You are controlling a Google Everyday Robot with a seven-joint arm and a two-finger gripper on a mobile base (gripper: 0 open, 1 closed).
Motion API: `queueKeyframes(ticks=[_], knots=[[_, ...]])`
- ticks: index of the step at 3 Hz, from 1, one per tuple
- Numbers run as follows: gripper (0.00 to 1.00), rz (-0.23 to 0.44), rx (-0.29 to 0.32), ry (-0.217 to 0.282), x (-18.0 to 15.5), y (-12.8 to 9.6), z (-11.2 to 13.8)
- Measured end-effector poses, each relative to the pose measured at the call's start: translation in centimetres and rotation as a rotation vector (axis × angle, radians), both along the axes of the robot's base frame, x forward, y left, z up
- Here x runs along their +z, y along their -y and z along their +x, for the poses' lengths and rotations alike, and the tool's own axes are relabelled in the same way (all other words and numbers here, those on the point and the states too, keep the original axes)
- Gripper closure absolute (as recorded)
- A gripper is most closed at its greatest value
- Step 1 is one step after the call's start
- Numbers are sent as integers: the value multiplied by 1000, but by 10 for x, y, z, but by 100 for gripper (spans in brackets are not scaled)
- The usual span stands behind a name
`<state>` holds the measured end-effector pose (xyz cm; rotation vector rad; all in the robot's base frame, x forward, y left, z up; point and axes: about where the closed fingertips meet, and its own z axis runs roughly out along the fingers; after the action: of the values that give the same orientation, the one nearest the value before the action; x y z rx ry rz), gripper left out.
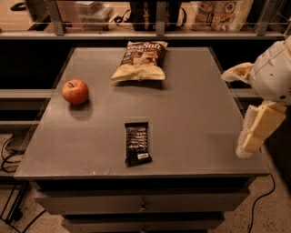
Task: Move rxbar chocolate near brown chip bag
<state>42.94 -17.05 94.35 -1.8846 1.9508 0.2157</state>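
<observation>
The rxbar chocolate (137,143) is a small flat black wrapper with white lettering, lying near the front middle of the grey table (195,113). The brown chip bag (141,61) lies at the table's back centre, dark brown on top with white "Sea Salt" lettering and cream-tan below. My gripper (254,129) hangs at the right edge of the view, over the table's right front corner. It is well to the right of the bar and holds nothing.
A red apple (75,91) sits on the left side of the table. A colourful white-orange bag (222,10) and other items stand on the shelf behind. Drawers run below the table front, and cables lie on the floor.
</observation>
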Motion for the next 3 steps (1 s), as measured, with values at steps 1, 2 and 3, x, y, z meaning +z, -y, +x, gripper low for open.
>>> queueKeyframes(ticks=[1, 2, 3], knots=[[0, 83, 4, -11, -21, -27, 4], [0, 142, -19, -55, -50, -54, 9], [0, 143, -23, -56, -53, -56, 9]])
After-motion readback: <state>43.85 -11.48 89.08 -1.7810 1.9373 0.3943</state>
